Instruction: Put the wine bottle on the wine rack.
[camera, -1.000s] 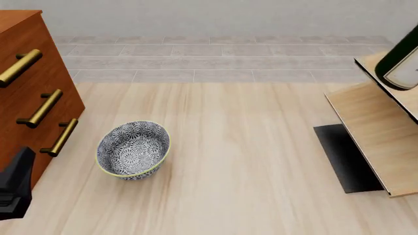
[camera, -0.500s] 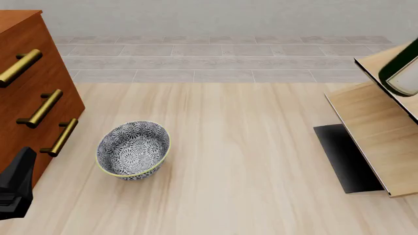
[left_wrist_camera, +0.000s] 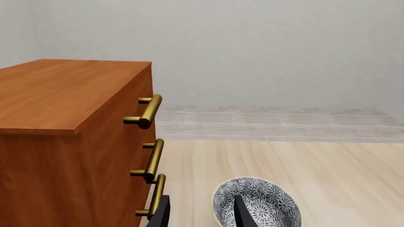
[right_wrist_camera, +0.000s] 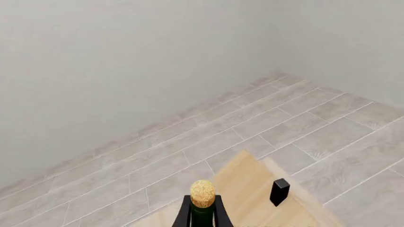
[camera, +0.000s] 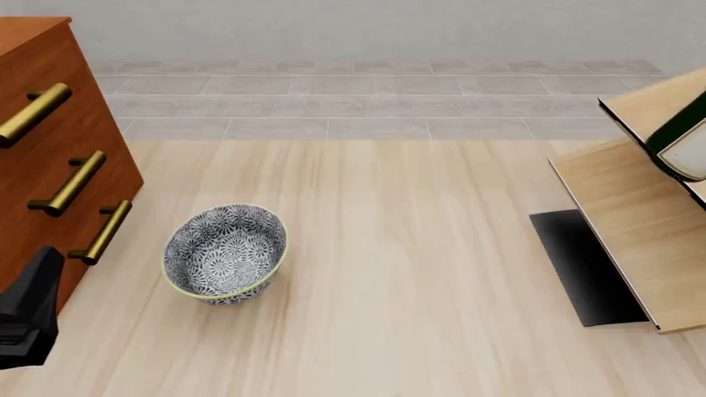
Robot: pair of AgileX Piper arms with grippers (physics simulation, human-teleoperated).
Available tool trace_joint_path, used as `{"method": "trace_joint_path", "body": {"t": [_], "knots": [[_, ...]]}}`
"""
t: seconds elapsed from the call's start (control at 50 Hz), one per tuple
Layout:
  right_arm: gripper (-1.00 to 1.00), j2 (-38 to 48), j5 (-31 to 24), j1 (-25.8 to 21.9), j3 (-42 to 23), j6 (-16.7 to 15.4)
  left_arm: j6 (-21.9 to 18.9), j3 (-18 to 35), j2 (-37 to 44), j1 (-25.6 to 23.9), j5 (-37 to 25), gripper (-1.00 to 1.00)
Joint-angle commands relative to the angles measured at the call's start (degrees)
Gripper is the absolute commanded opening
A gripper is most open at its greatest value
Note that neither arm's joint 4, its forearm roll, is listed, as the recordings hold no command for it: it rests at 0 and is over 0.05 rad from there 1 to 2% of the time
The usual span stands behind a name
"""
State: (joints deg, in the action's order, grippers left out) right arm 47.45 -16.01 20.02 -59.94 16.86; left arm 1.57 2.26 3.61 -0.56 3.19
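One wine bottle [right_wrist_camera: 202,208] (corked) sits gripped in right hand [right_wrist_camera: 202,218].

Showing as matte black, angular, wedge-shaped housing at the left gripper [camera: 25,318], faceted, with no visible cables, screws or markings. Appearing in the left wrist view as two slim, flat black fingers [left_wrist_camera: 243,215] with plain tapered tips. Rendering the right gripper [right_wrist_camera: 202,215] as thin black blades.
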Motion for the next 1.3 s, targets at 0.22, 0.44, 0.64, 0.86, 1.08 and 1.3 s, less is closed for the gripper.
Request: {"method": "trace_joint_path", "body": {"t": [0.22,0.44,0.64,0.86,1.08,1.3], "knots": [[-1.00,1.12,1.06,2.49,0.98,0.33,-0.26,-0.29,0.05,-0.16,0.27,1.00],[-1.00,3.31,2.35,3.64,1.39,-0.43,-0.33,-0.42,-0.50,-0.21,-0.12,1.00],[-1.00,4.64,3.65,4.80,1.96,-0.28,-0.41,-0.66,-1.22,-0.02,-0.76,1.00],[-1.00,5.15,4.99,6.23,2.88,0.19,-0.45,-0.64,-1.53,0.18,-1.09,1.00],[-1.00,7.50,6.85,8.23,3.55,0.69,-0.61,-0.51,-1.30,0.27,-1.07,1.00],[-1.00,9.94,6.89,10.68,1.91,0.88,-0.70,0.12,-0.27,-0.17,-0.27,1.00]]}}
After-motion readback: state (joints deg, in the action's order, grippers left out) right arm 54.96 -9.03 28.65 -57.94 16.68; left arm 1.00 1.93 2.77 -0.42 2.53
